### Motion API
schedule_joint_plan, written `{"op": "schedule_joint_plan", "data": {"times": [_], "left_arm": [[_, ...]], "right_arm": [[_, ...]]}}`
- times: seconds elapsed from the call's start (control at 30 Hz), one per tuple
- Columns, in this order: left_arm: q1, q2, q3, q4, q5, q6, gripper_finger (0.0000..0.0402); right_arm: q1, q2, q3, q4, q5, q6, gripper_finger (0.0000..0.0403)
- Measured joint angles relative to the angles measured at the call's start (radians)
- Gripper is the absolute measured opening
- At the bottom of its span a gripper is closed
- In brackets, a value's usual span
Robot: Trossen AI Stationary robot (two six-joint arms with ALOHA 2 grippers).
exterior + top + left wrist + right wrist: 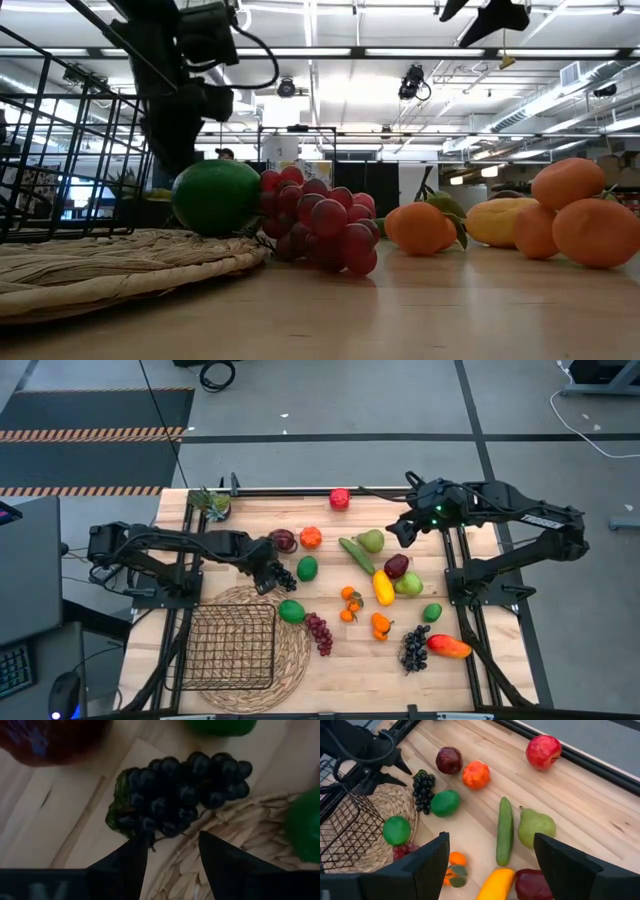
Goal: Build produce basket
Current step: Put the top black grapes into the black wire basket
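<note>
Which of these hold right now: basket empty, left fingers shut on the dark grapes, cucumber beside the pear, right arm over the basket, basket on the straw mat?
1. The basket is empty. True.
2. The left gripper is shut on the dark grapes. False: its fingers are open, just short of the bunch.
3. The cucumber lies beside the pear. True.
4. The right gripper hangs over the basket. False: it is above the fruit on the table's far right.
5. The basket sits on the straw mat. True.

Left hand (268, 577) lowered with fingers apart, right hand (403, 530) raised, apparently well open
</note>
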Motion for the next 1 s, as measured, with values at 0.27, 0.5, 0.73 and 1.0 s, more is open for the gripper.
{"op": "schedule_joint_plan", "data": {"times": [0.27,0.5,0.73,1.0], "left_arm": [[0.058,0.051,-0.040,0.105,0.013,0.020,0.0182],[0.079,0.142,-0.039,0.125,0.059,0.053,0.0166],[0.079,0.168,-0.009,0.107,0.061,0.053,0.0126],[0.081,0.170,0.105,0.024,0.073,0.101,0.0047]], "right_arm": [[0.033,0.038,0.000,0.016,0.000,0.025,0.0292],[0.077,0.086,0.000,0.020,0.000,0.043,0.0292],[0.109,0.115,0.000,0.024,0.000,0.061,0.0292],[0.115,0.119,0.000,0.017,0.055,0.058,0.0292]]}}
